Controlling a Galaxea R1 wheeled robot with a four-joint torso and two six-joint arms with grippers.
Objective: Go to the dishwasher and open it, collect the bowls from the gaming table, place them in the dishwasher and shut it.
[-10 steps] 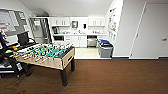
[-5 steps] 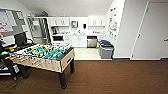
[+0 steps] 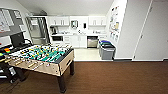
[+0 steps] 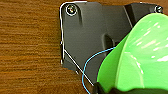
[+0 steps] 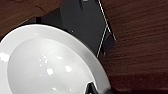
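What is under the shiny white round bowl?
Under the shiny white round bowl lies brown wood-grain floor, with the robot's dark plate between. The floor directly below is covered by the bowl.

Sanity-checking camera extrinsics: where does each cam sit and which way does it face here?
Head: high on the robot, facing forward and down across brown floor at the green-field table-football table and the steel-fronted dishwasher in the white kitchenette; none of the robot's body shows.
Left wrist: on the left arm, facing down; dark mounting plate, translucent bright-green plastic bowl.
Right wrist: on the right arm, facing down; dark plate, glossy white round bowl.
Shared: both wrist views show the same brown wood-grain floor.
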